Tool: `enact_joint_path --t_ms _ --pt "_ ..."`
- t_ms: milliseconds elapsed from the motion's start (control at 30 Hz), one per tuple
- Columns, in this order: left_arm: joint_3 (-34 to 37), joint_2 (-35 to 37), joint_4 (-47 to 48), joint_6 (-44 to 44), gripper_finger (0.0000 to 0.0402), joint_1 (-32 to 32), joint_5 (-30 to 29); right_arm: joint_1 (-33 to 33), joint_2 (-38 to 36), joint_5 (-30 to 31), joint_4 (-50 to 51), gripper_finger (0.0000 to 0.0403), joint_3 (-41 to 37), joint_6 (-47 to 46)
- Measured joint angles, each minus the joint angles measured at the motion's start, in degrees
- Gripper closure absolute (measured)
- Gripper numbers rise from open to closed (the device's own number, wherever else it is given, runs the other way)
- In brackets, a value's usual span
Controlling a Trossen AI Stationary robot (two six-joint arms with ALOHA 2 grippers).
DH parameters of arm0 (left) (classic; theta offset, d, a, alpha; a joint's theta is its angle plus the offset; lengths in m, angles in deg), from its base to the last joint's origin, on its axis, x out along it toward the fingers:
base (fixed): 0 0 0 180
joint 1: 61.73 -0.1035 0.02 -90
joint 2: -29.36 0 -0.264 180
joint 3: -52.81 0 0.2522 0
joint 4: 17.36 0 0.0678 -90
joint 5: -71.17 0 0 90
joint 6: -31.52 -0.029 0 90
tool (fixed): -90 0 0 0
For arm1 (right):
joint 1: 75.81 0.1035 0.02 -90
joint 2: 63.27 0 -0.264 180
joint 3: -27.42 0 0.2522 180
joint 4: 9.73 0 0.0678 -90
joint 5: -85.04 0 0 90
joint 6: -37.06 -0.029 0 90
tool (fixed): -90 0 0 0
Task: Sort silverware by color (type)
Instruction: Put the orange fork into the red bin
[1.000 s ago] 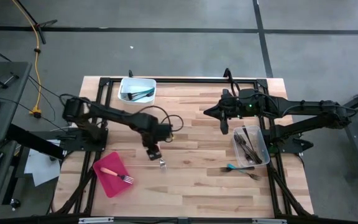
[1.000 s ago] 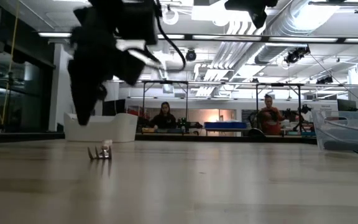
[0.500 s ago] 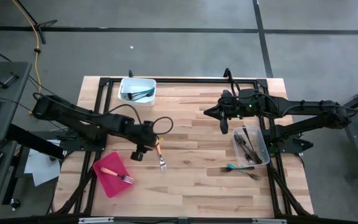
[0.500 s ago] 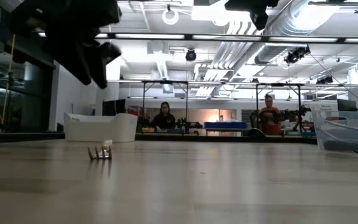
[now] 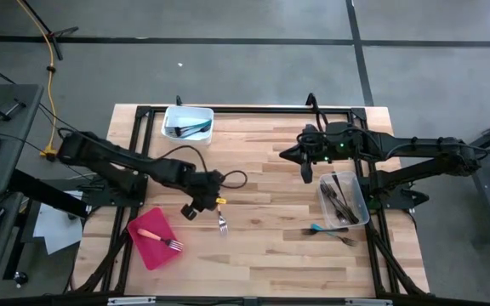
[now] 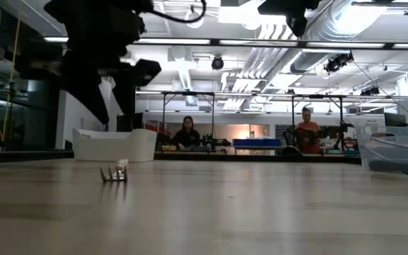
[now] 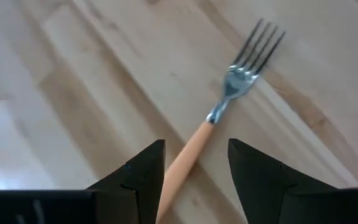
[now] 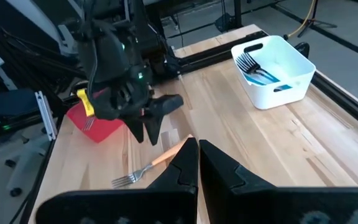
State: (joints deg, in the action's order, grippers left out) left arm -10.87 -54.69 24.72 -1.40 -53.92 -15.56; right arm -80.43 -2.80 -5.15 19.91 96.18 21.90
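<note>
An orange-handled fork (image 7: 219,115) (metal tines) lies flat on the wood.

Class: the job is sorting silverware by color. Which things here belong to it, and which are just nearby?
Job: orange fork, fork on red tray, teal utensil, forks in clear tub, white tub, left gripper.

Nearby: yellow cable, people behind.

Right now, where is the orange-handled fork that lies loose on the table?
In the high view, the orange-handled fork lies on the table's left half, under the open left gripper, right of the red tray.
</note>
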Motion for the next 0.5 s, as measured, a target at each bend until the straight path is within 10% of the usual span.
enact_joint_path --t_ms 500 --pt "-5.4 -15.07 -2.17 -4.72 0.0234 1.27 1.96 0.0 0.0 0.15 1.4 0.0403 0.0 -0.46"
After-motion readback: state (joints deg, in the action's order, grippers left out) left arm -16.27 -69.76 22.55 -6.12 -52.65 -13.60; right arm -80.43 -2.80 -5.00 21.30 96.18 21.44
